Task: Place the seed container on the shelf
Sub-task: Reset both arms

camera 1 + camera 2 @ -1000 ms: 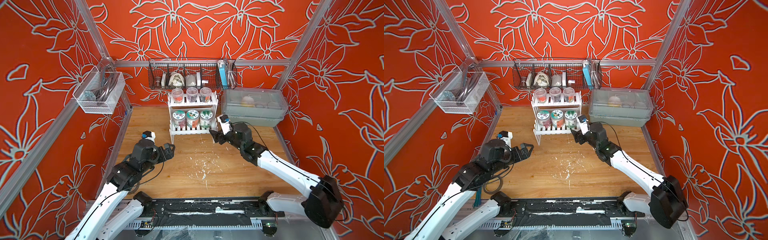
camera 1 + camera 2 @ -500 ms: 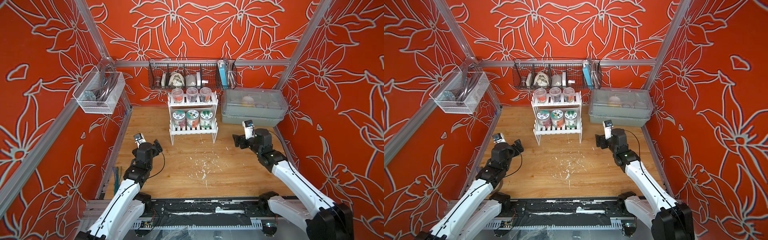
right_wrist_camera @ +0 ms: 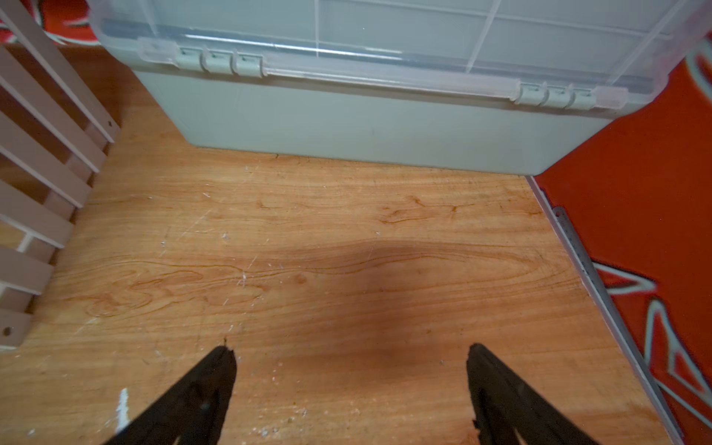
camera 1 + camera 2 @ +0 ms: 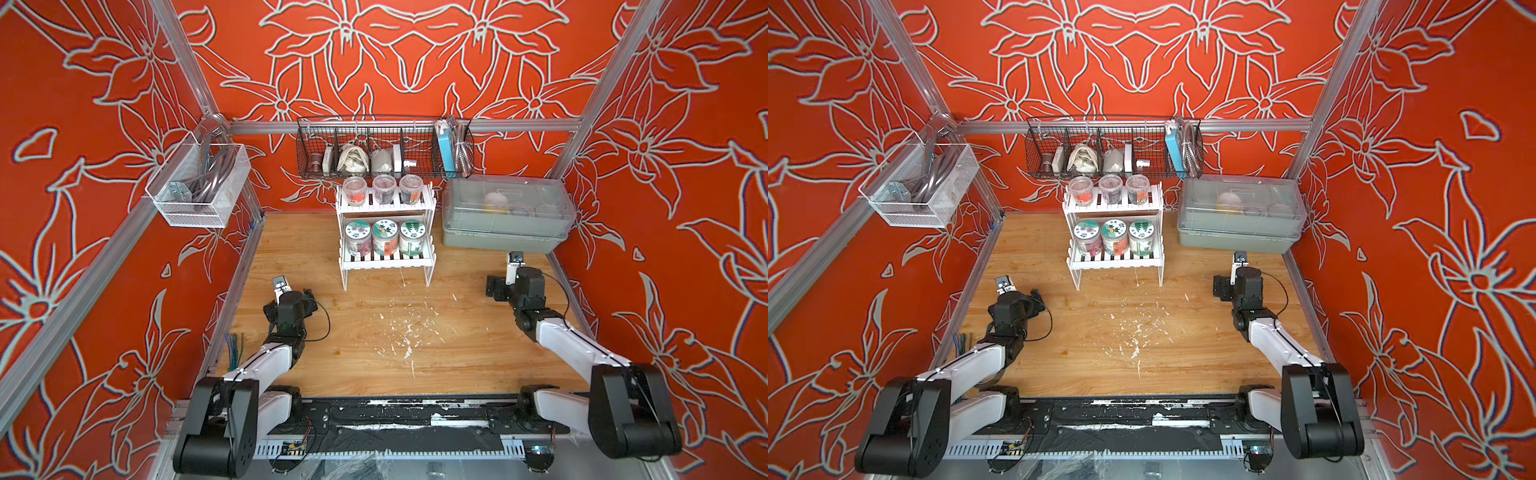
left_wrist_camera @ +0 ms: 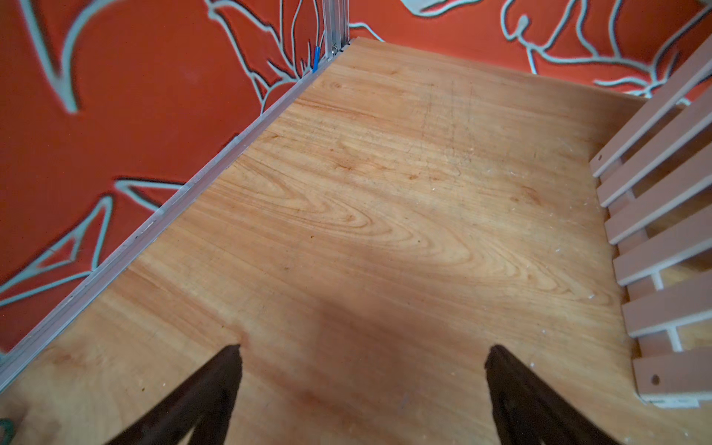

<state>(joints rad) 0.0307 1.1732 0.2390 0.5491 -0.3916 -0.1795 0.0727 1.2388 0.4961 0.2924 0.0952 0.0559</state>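
At 12 o'clock on the table [image 4: 357, 357], close to the back wall, the white shelf [image 4: 386, 262] stands upright on its legs, and every seed container in view is on it. Three clear tubs [image 4: 384, 189] sit in a row on the upper tier. Three printed-lid jars stand side by side on the lower tier, with the green-lidded seed container [image 4: 411, 237] at their 3 o'clock end.

The right gripper [image 4: 493, 287] is near 3 o'clock on the table, well apart from the shelf, and that container lies at about 10 o'clock from it. In the right wrist view its fingers [image 3: 200, 393] are spread wide over bare wood with nothing between them. The left gripper [image 4: 309, 293] is near 9 o'clock, with the shelf at about 2 o'clock from it. Its fingers [image 5: 215, 385] are likewise wide apart and empty.

A grey lidded box [image 4: 503, 240] stands at 1 o'clock on the table, just beside the shelf, and its front wall is near the right gripper, at 12 o'clock from it. An aluminium rail [image 5: 173, 202] runs along the table's 9 o'clock edge at the foot of the wall, and a matching one bounds the 3 o'clock edge. Each gripper is near its own rail. A black wire basket [image 4: 419, 154] hangs on the back wall just above the tubs. A white mesh basket [image 4: 191, 214] hangs on the wall at 10 o'clock, above the table. From 6 o'clock up to the shelf's legs the wood lies open, dotted with white flecks [image 4: 405, 332].
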